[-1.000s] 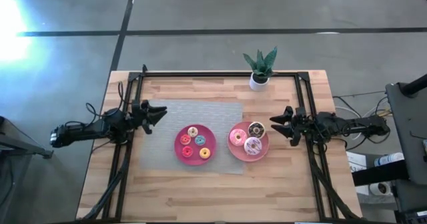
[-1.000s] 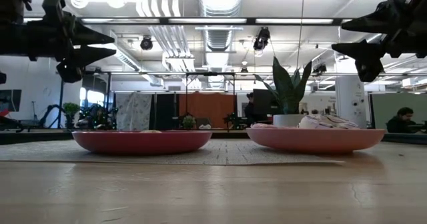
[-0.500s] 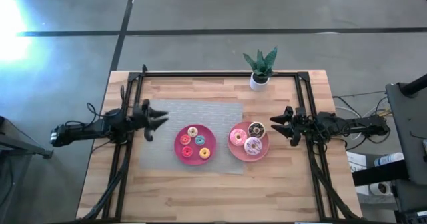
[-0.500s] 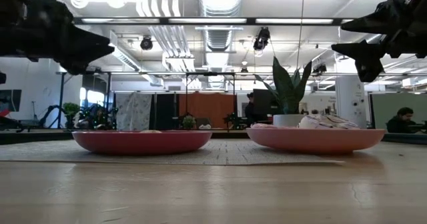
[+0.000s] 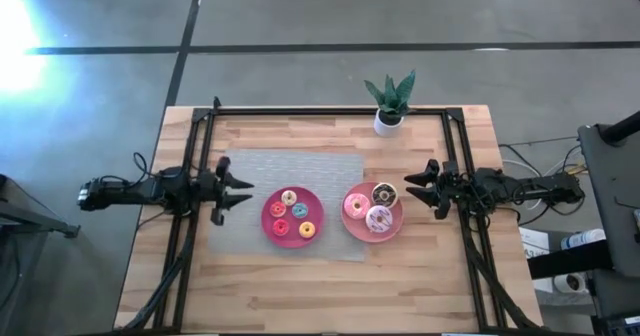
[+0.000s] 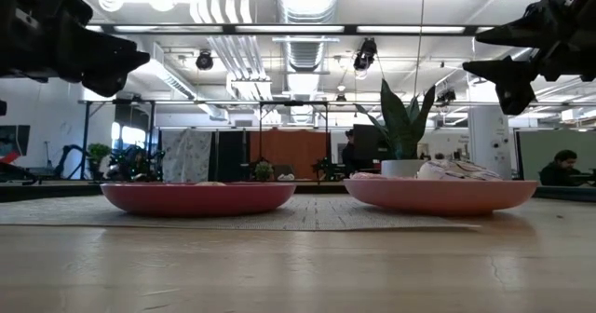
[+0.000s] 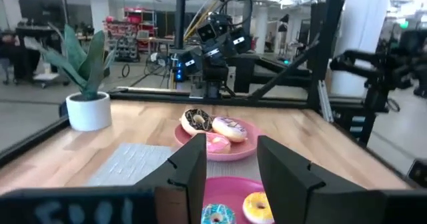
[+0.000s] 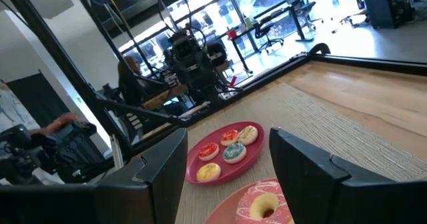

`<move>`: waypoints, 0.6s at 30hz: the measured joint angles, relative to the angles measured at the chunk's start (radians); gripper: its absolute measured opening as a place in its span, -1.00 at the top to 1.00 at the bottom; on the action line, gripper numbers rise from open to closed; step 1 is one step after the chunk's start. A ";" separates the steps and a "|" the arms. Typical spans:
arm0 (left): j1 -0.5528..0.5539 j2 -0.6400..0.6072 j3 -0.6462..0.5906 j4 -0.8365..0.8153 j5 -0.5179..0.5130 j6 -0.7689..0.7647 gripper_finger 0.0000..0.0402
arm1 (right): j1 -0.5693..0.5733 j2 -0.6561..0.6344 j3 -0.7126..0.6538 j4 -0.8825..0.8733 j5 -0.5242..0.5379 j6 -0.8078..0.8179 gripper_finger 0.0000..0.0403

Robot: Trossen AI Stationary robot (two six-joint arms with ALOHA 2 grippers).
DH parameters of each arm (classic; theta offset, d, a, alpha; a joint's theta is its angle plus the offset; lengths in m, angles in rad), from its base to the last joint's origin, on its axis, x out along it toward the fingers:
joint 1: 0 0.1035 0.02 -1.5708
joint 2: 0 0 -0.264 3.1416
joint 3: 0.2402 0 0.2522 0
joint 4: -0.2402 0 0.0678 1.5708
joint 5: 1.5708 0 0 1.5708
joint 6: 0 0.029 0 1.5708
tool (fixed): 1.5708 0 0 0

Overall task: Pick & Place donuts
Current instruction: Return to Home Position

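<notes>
Eight in all, plated: five small donuts (image 5: 299, 211) on magenta plate (image 5: 266, 222), three large donuts (image 5: 379, 218) on pink plate (image 5: 399, 222), side by side mid-desk (image 5: 300, 276). Left hand (image 5: 240, 191) empty, fingers spread, near magenta plate; right hand (image 5: 409, 190) likewise, raised beside pink plate. Seemingly nothing left to fetch.

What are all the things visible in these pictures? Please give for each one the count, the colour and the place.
small donuts: five, as far as I can count; two red, blue, yellow and whitish icing; on the magenta plate
large donuts: three; pink, dark brown and pale icing; on the pink plate
magenta plate: one; on the mat, left of the pink plate
pink plate: one; on the mat's right end
mat: one; grey; mid-table
potted plant: one; green, white pot; table's far edge
table: one; light wood
people: at least two; in the room behind
left hand: dark; open, empty; left of the magenta plate
right hand: dark; open, empty; right of the pink plate
</notes>
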 joint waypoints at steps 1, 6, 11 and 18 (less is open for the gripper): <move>0.001 0.000 0.000 0.002 -0.001 -0.020 0.46 | 0.000 0.000 0.000 0.000 0.000 0.000 -0.01; 0.001 0.023 0.003 0.003 -0.002 -0.090 0.46 | 0.000 0.000 0.000 0.000 0.000 0.000 -0.01; 0.001 0.028 0.003 0.004 -0.002 -0.097 0.46 | 0.000 0.000 0.000 0.000 0.000 0.000 -0.01; 0.001 0.034 0.004 0.001 -0.001 -0.097 0.46 | 0.000 0.000 0.000 0.000 0.000 0.000 -0.01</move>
